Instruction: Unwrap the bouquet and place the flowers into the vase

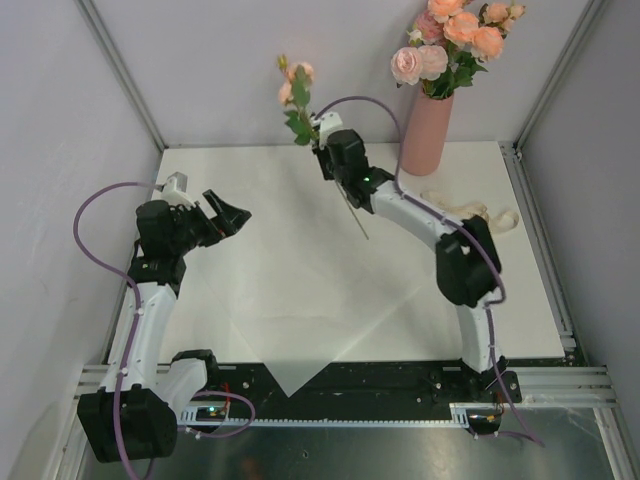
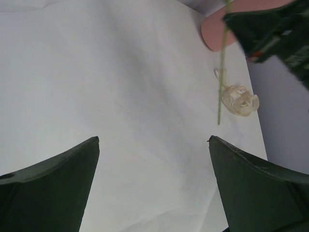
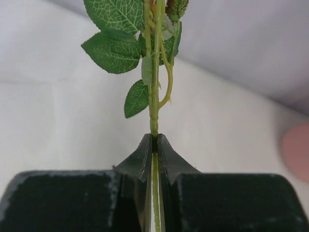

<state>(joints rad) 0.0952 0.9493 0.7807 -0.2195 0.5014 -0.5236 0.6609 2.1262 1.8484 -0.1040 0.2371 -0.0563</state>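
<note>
Obs: right gripper (image 3: 154, 139) pinched on one stem (image 3: 154, 113); left gripper (image 1: 228, 213) wide, empty. Risk: thin stem could pivot in grip, tip missing crowded vase (image 1: 426, 135) mouth

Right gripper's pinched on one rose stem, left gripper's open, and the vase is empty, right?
Not quite. The vase isn't empty: the top external view shows several pink and peach roses already standing in it. The rest holds: the right gripper is shut on one rose stem and the left gripper is open.
</note>
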